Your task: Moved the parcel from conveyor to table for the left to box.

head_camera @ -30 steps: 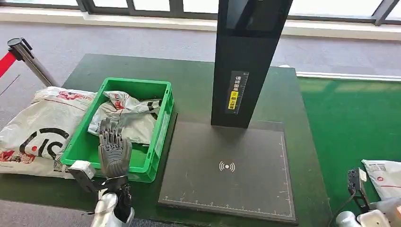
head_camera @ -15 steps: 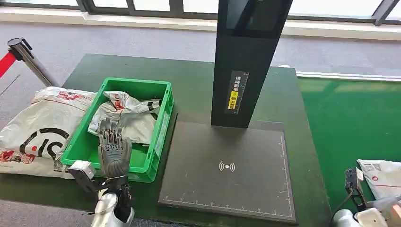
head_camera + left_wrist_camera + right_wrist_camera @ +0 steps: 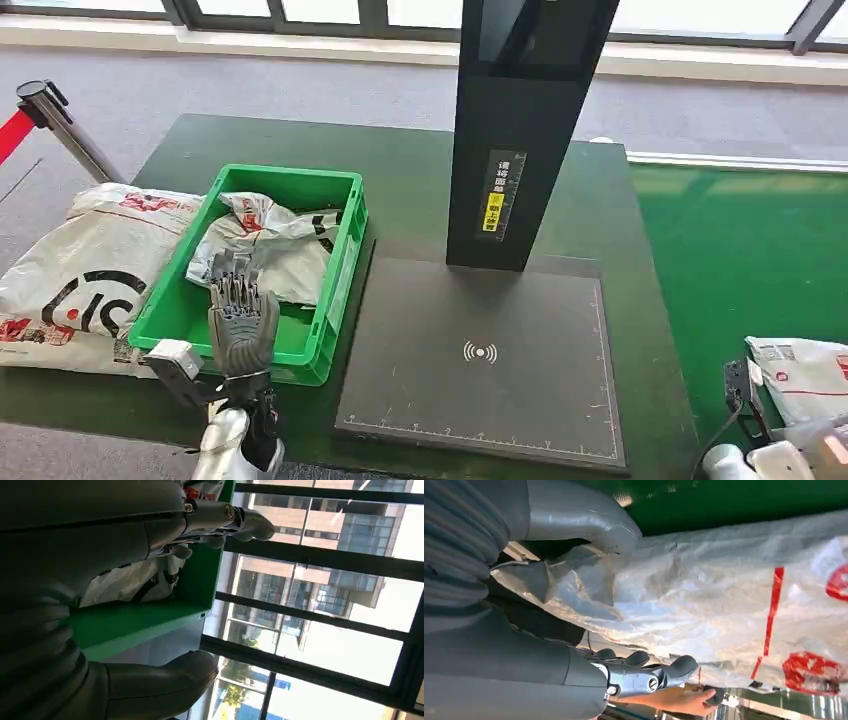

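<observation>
The right hand (image 3: 574, 630) grips a white parcel (image 3: 734, 595) with red printing, its thumb pressed into the crumpled plastic on one side and its darker fingers curled under the other; in the head view this parcel (image 3: 800, 375) sits over the green conveyor (image 3: 740, 260), just off the worktop's right edge near the front corner. A person's hand (image 3: 681, 700) shows past the fingertips in the right wrist view (what it holds is too small to tell). The left hand (image 3: 240, 320) hangs over the front wall of the green box (image 3: 335, 270), fingers straight, spread and holding nothing. The box stands near the dark worktop's (image 3: 400, 170) left edge with a crumpled white bag (image 3: 270, 245) inside. A large white sack (image 3: 85, 265) lies beside it, overhanging the left edge. A black scanner stand (image 3: 480, 350) fills the middle.
</observation>
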`<action>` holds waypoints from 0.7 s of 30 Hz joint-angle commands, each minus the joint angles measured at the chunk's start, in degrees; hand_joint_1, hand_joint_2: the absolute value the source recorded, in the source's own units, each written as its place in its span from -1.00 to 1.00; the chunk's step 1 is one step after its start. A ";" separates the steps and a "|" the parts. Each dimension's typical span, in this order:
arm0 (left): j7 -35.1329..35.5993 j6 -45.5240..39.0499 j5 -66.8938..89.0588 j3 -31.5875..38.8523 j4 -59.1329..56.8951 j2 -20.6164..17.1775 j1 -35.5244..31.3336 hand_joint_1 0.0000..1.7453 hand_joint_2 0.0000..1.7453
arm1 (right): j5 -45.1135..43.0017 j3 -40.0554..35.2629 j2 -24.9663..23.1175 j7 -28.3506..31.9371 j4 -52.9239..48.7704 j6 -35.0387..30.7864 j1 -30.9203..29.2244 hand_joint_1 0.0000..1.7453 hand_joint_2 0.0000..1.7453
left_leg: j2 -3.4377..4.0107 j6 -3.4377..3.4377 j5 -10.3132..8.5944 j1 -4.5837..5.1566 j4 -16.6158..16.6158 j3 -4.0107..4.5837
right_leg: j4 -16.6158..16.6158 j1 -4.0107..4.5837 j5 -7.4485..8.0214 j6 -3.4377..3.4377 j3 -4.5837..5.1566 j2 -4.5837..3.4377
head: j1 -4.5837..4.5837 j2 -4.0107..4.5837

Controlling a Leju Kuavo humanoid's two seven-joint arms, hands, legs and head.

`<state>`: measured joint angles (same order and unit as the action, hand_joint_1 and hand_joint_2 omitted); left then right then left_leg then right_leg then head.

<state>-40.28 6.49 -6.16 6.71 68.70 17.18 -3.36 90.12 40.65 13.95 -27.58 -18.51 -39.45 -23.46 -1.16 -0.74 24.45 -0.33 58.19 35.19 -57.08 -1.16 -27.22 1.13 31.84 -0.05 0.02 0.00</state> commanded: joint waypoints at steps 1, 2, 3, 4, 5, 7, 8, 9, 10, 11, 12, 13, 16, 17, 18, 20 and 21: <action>0.28 0.18 0.11 3.06 -2.88 2.72 0.35 -1.00 1.00 | -0.22 -2.01 0.39 -0.05 4.57 0.47 -1.85 -1.00 1.00 | 0.19 0.02 0.05 0.01 -0.06 -0.14 | 0.08 0.01 0.01 -0.06 -0.10 -0.12 | 0.00 0.00; 0.28 0.22 0.14 3.07 -3.03 2.68 0.26 -1.00 1.00 | -0.42 -2.00 0.40 -0.13 4.77 1.39 -1.82 -1.00 1.00 | 0.26 0.03 0.06 0.04 -0.12 -0.21 | 0.12 -0.01 0.01 -0.08 -0.15 -0.16 | 0.00 0.00; 0.28 0.31 0.18 3.13 -3.13 2.68 0.21 -1.00 1.00 | -0.25 -1.85 0.31 -0.34 4.63 1.99 -1.73 -1.00 1.00 | 0.16 0.02 0.04 0.01 -0.05 -0.11 | 0.06 0.00 0.00 -0.05 -0.08 -0.10 | 0.00 0.00; 0.28 0.35 0.27 3.18 -3.24 2.68 0.09 -1.00 1.00 | -0.12 -1.71 0.35 -0.64 4.70 2.99 -1.76 -1.00 1.00 | 0.23 0.02 0.05 0.03 -0.08 -0.17 | 0.09 -0.01 0.01 -0.07 -0.12 -0.14 | 0.00 0.00; 0.28 0.39 0.29 3.22 -3.37 2.67 -0.02 -1.00 1.00 | -0.31 -1.74 0.39 -0.94 4.88 4.04 -1.89 -1.00 1.00 | 0.23 0.02 0.05 0.04 -0.12 -0.21 | 0.12 -0.01 0.01 -0.08 -0.16 -0.13 | 0.00 0.00; 0.28 0.54 0.40 3.31 -3.81 2.58 -0.31 -1.00 1.00 | -0.12 -1.70 0.43 -1.99 4.97 7.85 -1.99 -1.00 1.00 | 0.15 0.02 0.04 0.03 -0.05 -0.12 | 0.05 -0.02 0.00 -0.04 -0.07 -0.09 | 0.00 0.00; 0.28 0.64 0.43 3.36 -3.90 2.50 -0.39 -1.00 1.00 | -0.22 -1.40 0.43 -2.47 5.26 10.41 -2.36 -1.00 1.00 | 0.21 0.02 0.05 0.03 -0.09 -0.18 | 0.09 -0.01 0.01 -0.07 -0.12 -0.12 | 0.00 0.00; 0.28 0.74 0.48 3.39 -4.04 2.52 -0.50 -1.00 1.00 | -0.53 -1.29 0.26 -3.10 4.93 12.05 -2.27 -1.00 1.00 | 0.24 0.02 0.05 0.04 -0.13 -0.23 | 0.13 -0.01 0.01 -0.08 -0.17 -0.14 | 0.00 0.00; 0.28 0.86 0.49 3.47 -4.22 2.52 -0.67 -1.00 1.00 | -0.55 -0.82 0.14 -3.19 4.93 13.23 -2.32 -1.00 1.00 | 0.23 0.03 0.04 0.02 -0.09 -0.20 | 0.12 0.01 0.02 -0.07 -0.15 -0.13 | 0.00 0.00; 0.28 0.85 0.54 3.49 -4.30 2.54 -0.74 -1.00 1.00 | -0.29 -0.80 0.11 -3.49 5.05 14.11 -2.33 -1.00 1.00 | 0.15 0.03 0.04 0.00 -0.04 -0.22 | 0.09 0.02 0.01 -0.03 -0.18 -0.08 | 0.00 0.00; 0.28 0.88 0.54 3.57 -4.40 2.56 -0.84 -1.00 1.00 | -0.71 -0.17 -0.10 -2.72 5.00 15.91 -2.41 -0.56 1.00 | 0.19 0.07 0.03 0.01 -0.08 -0.28 | 0.15 0.01 0.04 -0.05 -0.25 -0.09 | 0.00 0.00; 0.28 0.87 0.55 3.63 -4.30 2.61 -0.81 -1.00 1.00 | -0.73 0.17 -0.22 -2.50 4.86 16.27 -2.40 1.00 1.00 | 0.12 0.07 0.06 -0.02 -0.03 -0.31 | 0.13 0.02 -0.02 -0.04 -0.25 -0.05 | 0.00 0.00; 0.28 0.96 0.39 3.82 -4.41 2.59 -0.80 -1.00 1.00 | -0.27 0.46 -0.25 -3.09 4.66 15.60 -2.72 1.00 1.00 | 0.24 0.21 0.07 -0.06 -0.08 -0.44 | 0.35 0.06 0.04 -0.01 -0.40 -0.10 | 0.00 0.00; 0.28 0.98 0.35 3.84 -4.43 2.60 -0.81 -1.00 1.00 | -0.24 0.47 -0.19 -2.90 4.74 15.87 -2.87 1.00 1.00 | 0.22 0.24 0.11 -0.04 -0.07 -0.47 | 0.35 0.04 0.00 -0.02 -0.46 -0.08 | 0.00 0.00; 0.28 1.02 0.33 3.86 -4.52 2.60 -0.89 -1.00 1.00 | -0.12 0.37 -0.17 -2.81 4.67 15.72 -2.85 1.00 1.00 | 0.19 0.22 0.13 -0.06 -0.02 -0.49 | 0.35 0.05 -0.04 -0.02 -0.52 -0.07 | 0.02 0.00; 0.28 0.97 0.37 3.89 -4.57 2.63 -0.95 -1.00 1.00 | -0.12 0.29 -0.19 -2.71 4.63 15.32 -2.84 1.00 1.00 | 0.19 0.25 0.09 -0.02 -0.05 -0.47 | 0.36 0.00 0.02 0.04 -0.50 -0.07 | 0.00 0.00; 0.28 0.97 0.37 3.89 -4.57 2.63 -0.95 -1.00 1.00 | -0.12 0.29 -0.19 -2.71 4.63 15.32 -2.84 1.00 1.00 | 0.18 0.26 0.10 -0.04 -0.01 -0.49 | 0.35 0.01 0.03 0.08 -0.53 -0.08 | 0.00 0.00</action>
<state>-40.30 6.95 -5.60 6.71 67.87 17.16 -3.50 90.05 40.65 14.43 -30.53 -16.83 -24.35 -25.67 -1.07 -0.47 24.55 -0.37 58.23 34.72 -56.76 -1.15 -27.16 1.33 31.30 -0.09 0.02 0.00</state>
